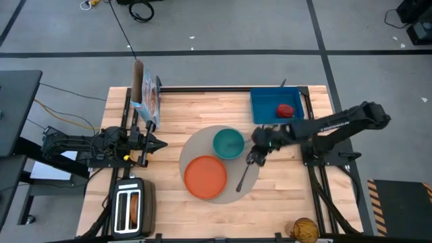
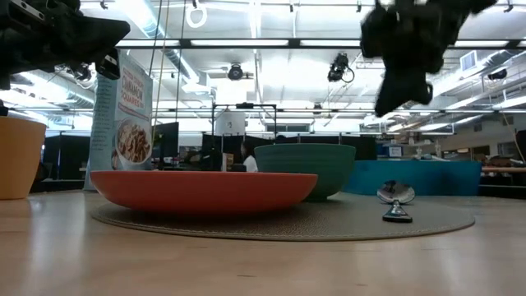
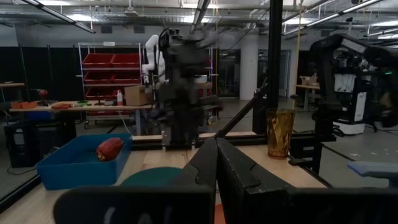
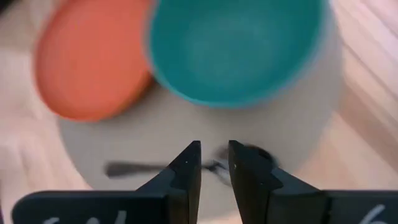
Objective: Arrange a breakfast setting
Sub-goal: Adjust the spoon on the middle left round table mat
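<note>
On the mat (image 1: 219, 162) mid-worktop, the orange plate (image 1: 205, 177) sits nearest the front edge, the spoon (image 1: 244, 177) beside it and the teal bowl (image 1: 228, 143) behind, laid like a place setting. The right gripper (image 1: 257, 156) hovers over the spoon's bowl, jaws slightly parted, holding nothing. The apple (image 1: 286, 110) waits in the blue tray (image 1: 260, 113) at the far right corner. The left gripper (image 1: 157, 142) is parked at the left edge, jaws closed.

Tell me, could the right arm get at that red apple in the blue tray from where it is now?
Probably yes. The apple lies in the open-topped blue tray, close beside the right arm. The right gripper hangs over the mat above the spoon, holding nothing, and nothing stands between it and the tray.
</note>
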`<control>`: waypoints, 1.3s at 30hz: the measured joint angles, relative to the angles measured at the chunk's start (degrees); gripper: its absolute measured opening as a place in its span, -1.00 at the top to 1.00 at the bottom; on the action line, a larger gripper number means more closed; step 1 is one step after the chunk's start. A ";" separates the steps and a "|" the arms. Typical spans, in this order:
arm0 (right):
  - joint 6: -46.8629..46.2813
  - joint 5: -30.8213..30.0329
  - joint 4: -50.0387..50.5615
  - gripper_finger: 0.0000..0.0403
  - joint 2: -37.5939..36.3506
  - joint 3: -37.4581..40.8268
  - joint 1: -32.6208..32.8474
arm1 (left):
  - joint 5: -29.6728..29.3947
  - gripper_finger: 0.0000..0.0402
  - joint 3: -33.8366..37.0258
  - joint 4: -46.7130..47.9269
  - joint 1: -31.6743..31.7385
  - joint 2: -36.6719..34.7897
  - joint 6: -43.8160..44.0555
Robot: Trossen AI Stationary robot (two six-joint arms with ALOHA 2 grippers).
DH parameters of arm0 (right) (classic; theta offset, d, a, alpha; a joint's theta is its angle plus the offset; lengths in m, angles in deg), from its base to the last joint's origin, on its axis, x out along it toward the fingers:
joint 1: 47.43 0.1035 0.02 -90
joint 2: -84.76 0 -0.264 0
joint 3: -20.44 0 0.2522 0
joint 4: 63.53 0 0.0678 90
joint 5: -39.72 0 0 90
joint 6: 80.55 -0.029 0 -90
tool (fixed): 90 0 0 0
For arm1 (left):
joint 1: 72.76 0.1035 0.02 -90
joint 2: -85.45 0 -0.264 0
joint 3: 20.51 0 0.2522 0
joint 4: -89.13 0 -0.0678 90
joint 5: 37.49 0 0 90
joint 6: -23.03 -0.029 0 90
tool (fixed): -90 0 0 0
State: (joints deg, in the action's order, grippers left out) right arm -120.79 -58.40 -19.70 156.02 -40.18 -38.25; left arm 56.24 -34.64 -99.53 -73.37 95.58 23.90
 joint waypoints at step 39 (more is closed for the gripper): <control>-63.34 -5.49 1.62 0.39 27.94 -6.74 8.52 | 0.00 0.95 -0.02 0.00 0.00 0.00 0.00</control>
State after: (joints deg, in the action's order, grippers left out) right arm -184.13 -63.90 -18.08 183.96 -46.92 -29.73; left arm 56.24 -34.65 -99.53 -73.37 95.58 23.90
